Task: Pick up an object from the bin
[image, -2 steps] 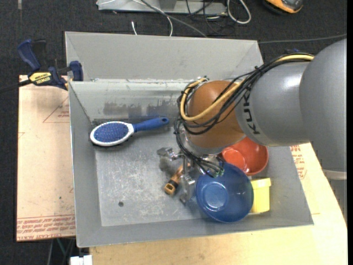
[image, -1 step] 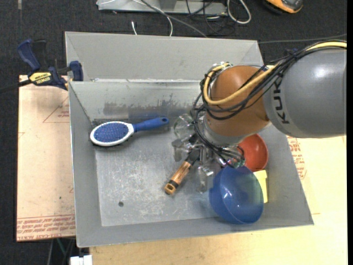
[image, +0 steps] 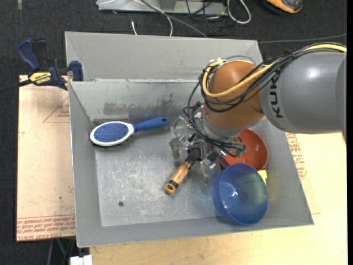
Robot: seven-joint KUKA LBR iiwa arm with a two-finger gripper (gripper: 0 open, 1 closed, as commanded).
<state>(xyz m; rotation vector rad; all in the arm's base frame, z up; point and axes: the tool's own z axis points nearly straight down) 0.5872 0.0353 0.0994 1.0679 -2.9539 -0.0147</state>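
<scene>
Gripper (image: pixel 193 152) (how wide it stands, I cannot tell) low over the upper end of the brown wooden handle (image: pixel 177 179) lying mid-bin, near the blue bowl (image: pixel 240 194); I judge it placed for a grasp.

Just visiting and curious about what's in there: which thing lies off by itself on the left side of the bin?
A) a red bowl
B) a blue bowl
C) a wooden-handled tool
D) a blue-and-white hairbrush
D: the blue-and-white hairbrush lies apart at the left of the bin, while the red bowl, blue bowl and wooden-handled tool lie by the gripper, farther right.
</scene>
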